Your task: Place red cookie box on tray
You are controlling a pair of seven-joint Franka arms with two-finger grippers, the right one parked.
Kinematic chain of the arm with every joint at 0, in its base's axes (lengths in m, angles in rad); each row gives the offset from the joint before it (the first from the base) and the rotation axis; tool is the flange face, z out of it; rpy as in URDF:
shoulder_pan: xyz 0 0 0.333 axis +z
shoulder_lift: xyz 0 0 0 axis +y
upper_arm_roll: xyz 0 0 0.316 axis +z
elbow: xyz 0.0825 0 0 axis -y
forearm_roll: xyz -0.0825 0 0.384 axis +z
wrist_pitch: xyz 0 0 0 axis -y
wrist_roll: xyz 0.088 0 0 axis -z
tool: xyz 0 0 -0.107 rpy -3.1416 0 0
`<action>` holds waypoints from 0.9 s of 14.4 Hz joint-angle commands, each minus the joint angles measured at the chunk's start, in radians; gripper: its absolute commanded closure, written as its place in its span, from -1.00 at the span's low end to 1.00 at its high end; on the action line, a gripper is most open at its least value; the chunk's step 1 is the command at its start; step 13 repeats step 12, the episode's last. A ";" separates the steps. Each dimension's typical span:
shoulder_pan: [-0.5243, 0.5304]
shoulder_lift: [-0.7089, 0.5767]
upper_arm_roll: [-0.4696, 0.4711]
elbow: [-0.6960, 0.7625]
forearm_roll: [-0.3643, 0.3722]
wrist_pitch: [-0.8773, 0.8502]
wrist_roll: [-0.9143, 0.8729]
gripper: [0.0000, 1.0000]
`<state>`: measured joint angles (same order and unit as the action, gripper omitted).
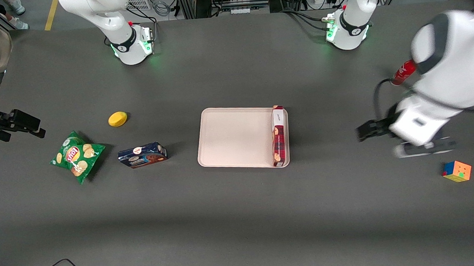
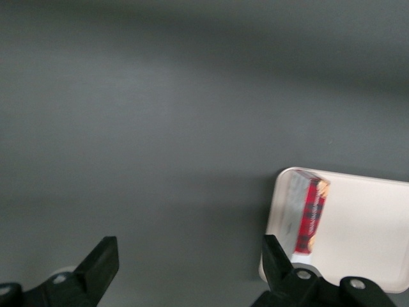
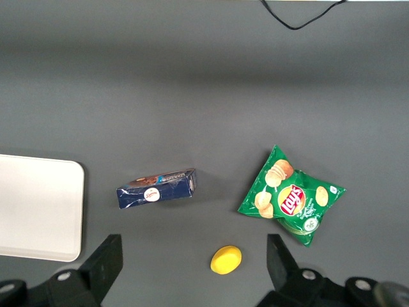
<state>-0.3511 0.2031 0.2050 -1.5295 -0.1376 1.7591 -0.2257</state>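
Note:
The red cookie box [image 1: 278, 137] lies in the pale beige tray [image 1: 233, 137], along the rim nearest the working arm's end of the table, with its white end farther from the front camera. My left gripper [image 1: 360, 132] hangs over bare table, away from the tray toward the working arm's end. It is open and holds nothing. In the left wrist view the gripper [image 2: 190, 251] has only dark tabletop between its fingers, with the red cookie box [image 2: 310, 214] and the tray [image 2: 364, 224] beside one finger.
A dark blue cookie box [image 1: 142, 155], a green chips bag [image 1: 77, 156] and a yellow lemon-like object [image 1: 117, 119] lie toward the parked arm's end. A colour cube [image 1: 457, 171] and a red drink can sit near the working arm.

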 commanded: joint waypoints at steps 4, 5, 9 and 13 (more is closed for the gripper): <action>0.121 -0.165 -0.015 -0.007 0.172 -0.162 0.193 -1.00; 0.121 -0.178 -0.015 -0.009 0.187 -0.173 0.195 -1.00; 0.113 -0.192 -0.016 -0.017 0.223 -0.178 0.201 -1.00; 0.106 -0.192 -0.019 -0.021 0.225 -0.170 0.204 -1.00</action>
